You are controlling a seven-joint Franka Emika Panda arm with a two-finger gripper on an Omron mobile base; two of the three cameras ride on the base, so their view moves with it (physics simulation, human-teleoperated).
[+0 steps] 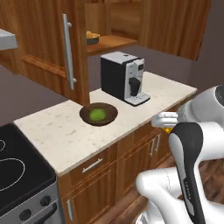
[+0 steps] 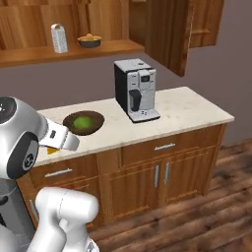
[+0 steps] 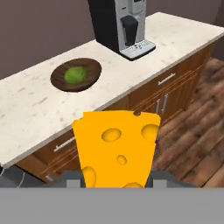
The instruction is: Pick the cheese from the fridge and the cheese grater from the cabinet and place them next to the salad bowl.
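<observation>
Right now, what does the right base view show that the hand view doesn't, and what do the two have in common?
Right base view: the cheese grater stands upright on the open cabinet shelf, beside a small dark bowl holding an orange-yellow item.

Hand view: the cheese seen close up, its holes plain, gripped between the fingers over the floor in front of the counter.

Both: the salad bowl on the pale counter, and the coffee machine standing apart from it.

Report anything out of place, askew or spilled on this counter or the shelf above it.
Nothing stands out. The salad bowl and coffee machine sit upright on the counter, nothing spilled. The cheese grater stands upright on the cabinet shelf.
</observation>
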